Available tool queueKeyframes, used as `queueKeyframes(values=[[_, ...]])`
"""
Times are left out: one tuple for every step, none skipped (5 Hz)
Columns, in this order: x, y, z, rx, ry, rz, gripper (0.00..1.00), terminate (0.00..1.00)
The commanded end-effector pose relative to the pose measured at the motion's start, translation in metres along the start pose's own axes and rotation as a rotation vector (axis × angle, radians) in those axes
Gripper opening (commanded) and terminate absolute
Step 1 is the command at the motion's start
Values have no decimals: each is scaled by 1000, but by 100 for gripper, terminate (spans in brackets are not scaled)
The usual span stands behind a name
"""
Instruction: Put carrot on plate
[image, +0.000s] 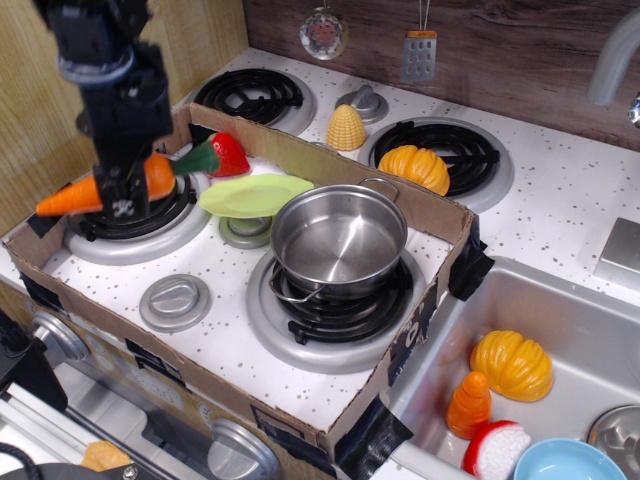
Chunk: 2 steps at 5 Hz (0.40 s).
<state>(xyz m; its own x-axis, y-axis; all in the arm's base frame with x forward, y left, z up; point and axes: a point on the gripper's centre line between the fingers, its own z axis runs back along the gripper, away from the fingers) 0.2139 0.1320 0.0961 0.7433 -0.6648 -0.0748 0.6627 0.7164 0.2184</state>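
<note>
My gripper (126, 188) is shut on the carrot (158, 177), a long orange toy with a dark green stem end. It holds the carrot in the air above the left burner, lying roughly level, stem end pointing right towards the strawberry. The plate (255, 194), pale yellow-green and flat, sits tilted on a burner knob just right of the carrot and left of the steel pot (338, 240). The carrot's stem end is a short way left of the plate's rim.
A cardboard wall (330, 166) boxes in the stove area. A red strawberry (229, 153) lies behind the plate. Corn (346, 128) and an orange pumpkin (414, 167) sit beyond the wall. The sink (560, 330) at right holds another pumpkin, a stubby orange cone and a light blue dish (568, 462).
</note>
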Motion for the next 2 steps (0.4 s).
queueKeyframes(values=[[32,11,1,108,-8,-51,0,0],[47,21,-13,106,-27,-68,0,0]])
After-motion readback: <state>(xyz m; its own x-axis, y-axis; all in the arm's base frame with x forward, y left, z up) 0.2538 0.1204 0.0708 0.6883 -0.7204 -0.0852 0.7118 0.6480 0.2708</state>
